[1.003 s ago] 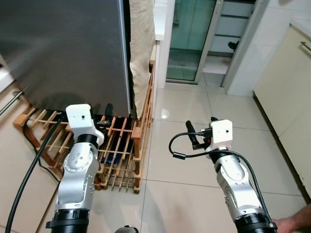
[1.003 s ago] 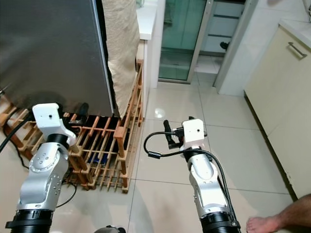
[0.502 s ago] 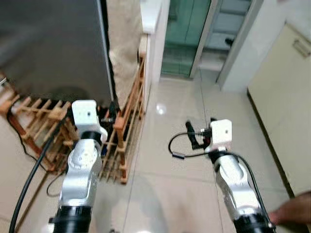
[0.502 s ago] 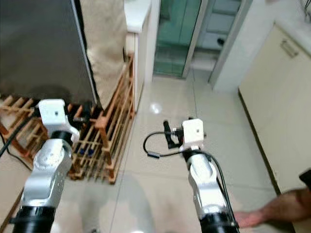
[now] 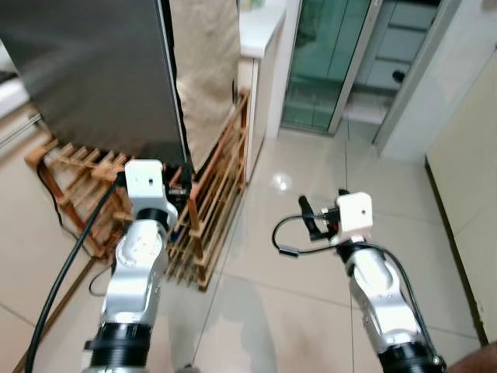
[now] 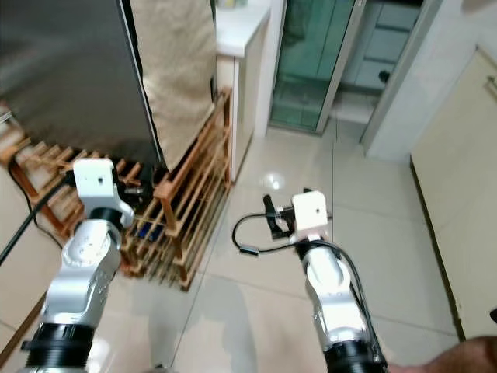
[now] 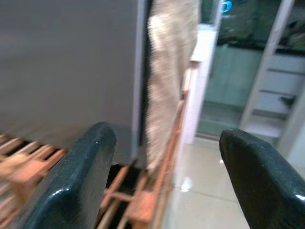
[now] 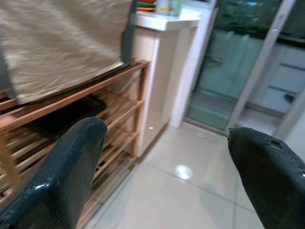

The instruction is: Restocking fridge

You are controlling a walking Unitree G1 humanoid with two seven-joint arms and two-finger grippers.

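Left gripper (image 7: 167,176) and right gripper (image 8: 167,176) are held wide apart, empty, near the fridge (image 5: 101,78).

The fridge (image 5: 93,78) has a matt grey metal side. The rack (image 5: 213,194) is of bare wood slats. A rough beige cloth (image 5: 203,70) hangs beside it. The floor (image 5: 311,186) is glossy tile (it reflects light). Gripper fingers (image 7: 71,186) look like textured black rubber.

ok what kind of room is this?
Most likely a home kitchen: a tall grey fridge stands on a wooden rack, with a white counter beside it, a glossy tiled floor and cream cabinets along the right wall.
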